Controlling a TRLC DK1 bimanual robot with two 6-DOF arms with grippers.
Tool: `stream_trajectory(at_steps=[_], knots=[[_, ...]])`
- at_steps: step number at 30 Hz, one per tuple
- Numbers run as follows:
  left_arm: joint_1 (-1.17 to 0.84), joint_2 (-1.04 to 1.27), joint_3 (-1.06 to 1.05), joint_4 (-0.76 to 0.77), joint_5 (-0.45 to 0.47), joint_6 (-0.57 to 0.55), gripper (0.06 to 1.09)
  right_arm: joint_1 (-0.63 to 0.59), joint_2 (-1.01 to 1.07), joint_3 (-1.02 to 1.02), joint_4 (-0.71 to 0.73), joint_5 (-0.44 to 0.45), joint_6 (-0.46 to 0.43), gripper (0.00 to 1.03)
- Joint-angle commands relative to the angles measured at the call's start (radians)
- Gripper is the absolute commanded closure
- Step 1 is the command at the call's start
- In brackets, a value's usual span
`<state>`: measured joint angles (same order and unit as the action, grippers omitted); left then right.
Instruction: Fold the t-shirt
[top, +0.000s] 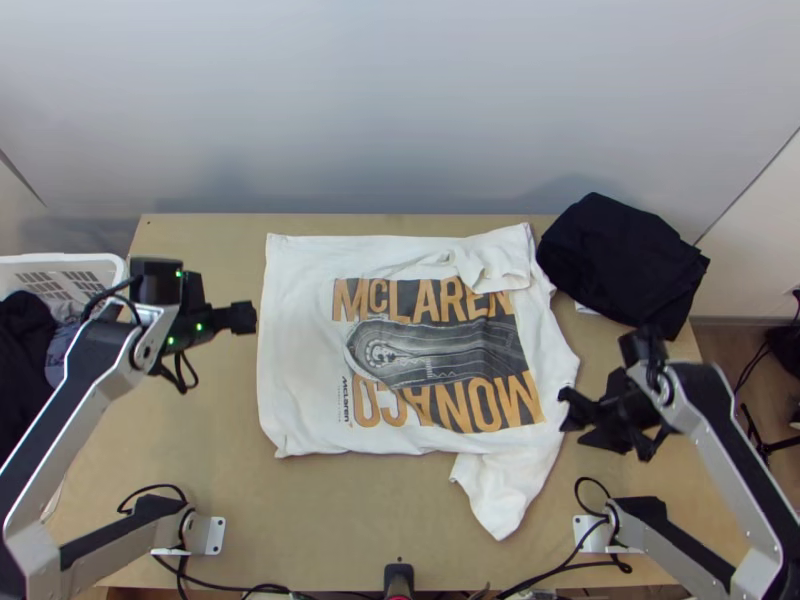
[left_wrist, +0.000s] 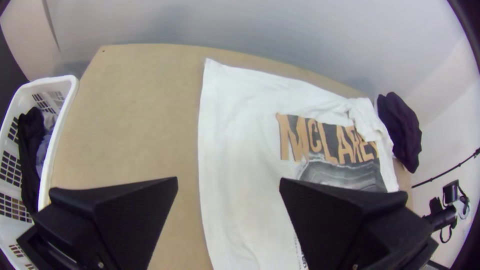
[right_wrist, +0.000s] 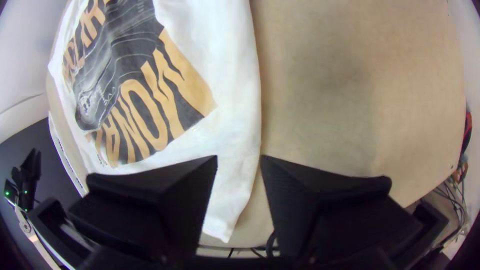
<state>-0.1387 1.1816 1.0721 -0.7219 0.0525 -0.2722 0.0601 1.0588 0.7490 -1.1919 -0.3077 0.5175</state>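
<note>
Running beside the near edge of the tabletop (top: 330, 520), black cables (top: 205, 583) lay close to the bases of my two arms. Just beyond them, the near sleeve (top: 505, 490) of the t-shirt (top: 300, 350) stuck out from its right part, pointing toward me.

Over the right side, at the shirt's right edge, I had my right claw (top: 565, 410); its fingers stood moderately apart and gripped nothing. The t-shirt was spread across the middle of the tabletop, its printed panel (top: 480, 345) facing up, with orange lettering on dark grey and some creases in it. Its straight hem was on the left.

My left claw (top: 251, 318) hung over the tabletop between that hem and a white basket (top: 98, 263) at the left, its fingers wide apart with nothing between them. Dark clothes (top: 22, 350) lay in the basket.

Farther off, the shirt's far sleeve (top: 497, 262) was turned back on top of the body, somewhat rumpled. A bunched black cloth (top: 620, 260) rested at the far right corner, and behind everything stood a pale wall (top: 400, 110).
</note>
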Motion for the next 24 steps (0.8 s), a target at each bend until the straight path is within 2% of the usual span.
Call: stream_trajectory(at_steps=[1, 4, 7, 17, 24], knots=[[-0.068, -0.086, -0.043, -0.1, -0.005, 0.008, 0.1, -0.013, -0.074, -0.166, 0.158, -0.008, -0.031, 0.86], [-0.076, -0.103, -0.038, -0.131, -0.008, 0.018, 0.1, -0.014, -0.056, -0.18, 0.172, -0.008, -0.034, 0.85], [-0.075, -0.114, -0.034, -0.155, -0.008, 0.027, 0.1, -0.014, -0.034, -0.192, 0.172, -0.008, -0.037, 0.71], [-0.075, -0.131, -0.034, -0.192, -0.01, 0.054, 0.1, -0.026, 0.044, -0.206, 0.178, -0.008, -0.071, 0.71], [-0.076, -0.122, -0.032, -0.188, -0.01, 0.054, 0.1, 0.02, 0.084, -0.186, 0.186, -0.01, -0.063, 0.71]])
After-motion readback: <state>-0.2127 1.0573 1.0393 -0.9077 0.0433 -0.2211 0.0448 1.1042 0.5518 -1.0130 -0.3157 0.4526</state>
